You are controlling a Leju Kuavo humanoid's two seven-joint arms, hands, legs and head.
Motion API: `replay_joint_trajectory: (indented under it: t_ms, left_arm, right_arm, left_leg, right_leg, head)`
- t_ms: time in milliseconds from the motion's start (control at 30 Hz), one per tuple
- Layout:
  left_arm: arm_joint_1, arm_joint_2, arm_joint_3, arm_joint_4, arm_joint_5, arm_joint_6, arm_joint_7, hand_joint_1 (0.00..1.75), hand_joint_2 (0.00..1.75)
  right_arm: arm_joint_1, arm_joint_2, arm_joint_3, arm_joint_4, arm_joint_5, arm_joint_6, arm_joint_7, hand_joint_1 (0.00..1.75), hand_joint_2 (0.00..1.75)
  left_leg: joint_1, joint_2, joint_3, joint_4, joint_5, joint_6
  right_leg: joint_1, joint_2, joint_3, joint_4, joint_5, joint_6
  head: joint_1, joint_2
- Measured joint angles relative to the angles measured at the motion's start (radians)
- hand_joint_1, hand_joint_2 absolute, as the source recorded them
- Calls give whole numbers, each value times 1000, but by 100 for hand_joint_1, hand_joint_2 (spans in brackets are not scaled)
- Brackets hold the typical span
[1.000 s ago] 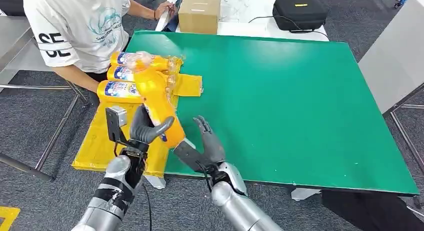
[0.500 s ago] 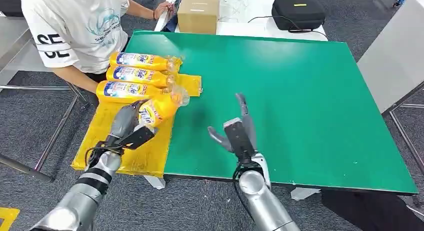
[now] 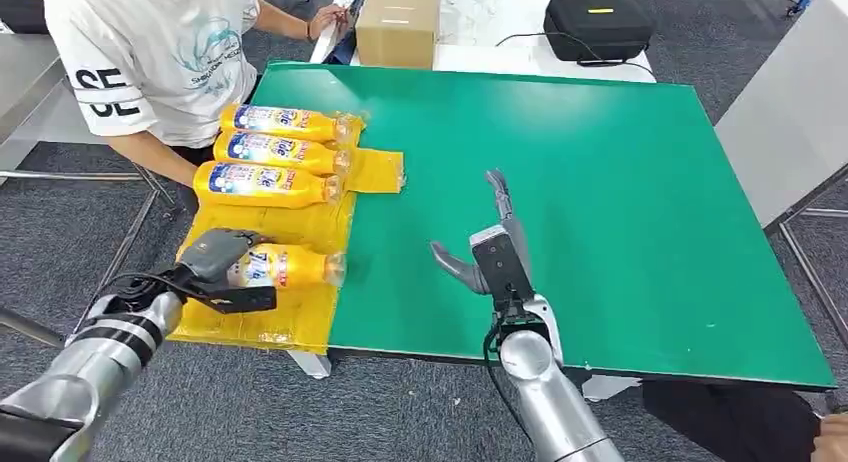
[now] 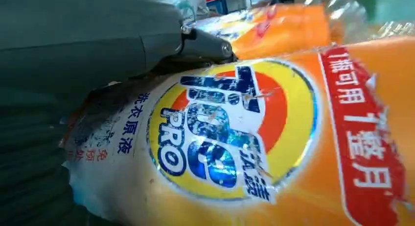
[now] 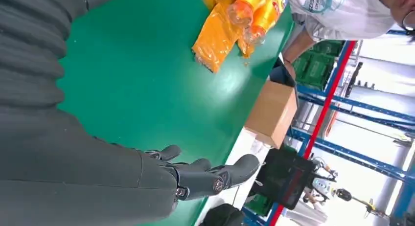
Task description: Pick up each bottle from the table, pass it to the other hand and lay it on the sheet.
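4 orange plastic detergent bottles lie on the yellow plastic sheet (image 3: 250, 322). The left hand (image 3: 215, 262) grips the nearest bottle (image 3: 290, 267), laying it parallel beside the row. The right hand (image 3: 490, 252) hovers empty, fingers spread, over the green table (image 3: 600, 202).

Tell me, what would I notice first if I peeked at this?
Bright orange bottles lie in a row on a yellow sheet at the left edge of the green table. The robot's left hand grips the nearest bottle, lying flat on the sheet. Its right hand hovers open above the green top.
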Motion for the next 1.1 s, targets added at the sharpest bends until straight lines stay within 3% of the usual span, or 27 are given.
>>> replay_joint_trajectory:
  t_ms: [567,600,700,733,1100]
  left_arm:
    - [-104,4,-147,102,-97,-35,112,171,175]
    - [-108,2,-157,106,-108,-33,118,61,175]
    - [-113,-4,-187,113,-134,-18,133,61,175]
    - [-113,-6,-193,115,-136,-12,136,3,175]
    - [-118,-16,-238,124,-147,27,134,0,175]
  right_arm:
    - [-52,8,27,39,0,26,-6,0,175]
    - [-55,10,29,43,0,31,-7,0,175]
    - [-63,13,35,53,0,34,-9,0,175]
    - [-65,14,36,56,0,35,-9,0,175]
    - [-69,14,42,72,-3,41,-8,0,175]
  left_leg:
    - [0,-1,0,0,0,0]
    - [0,-1,0,0,0,0]
    - [0,-1,1,0,0,0]
    - [0,-1,1,0,0,0]
    - [0,-4,3,0,1,-1]
  right_leg:
    - [0,0,1,1,0,0]
    - [0,0,1,1,0,0]
    - [0,0,2,1,0,0]
    - [0,0,2,1,0,0]
    - [0,-1,4,1,0,0]
  head:
    - [0,0]
    - [0,0]
    - [0,0]
    - [0,0]
    - [0,0]
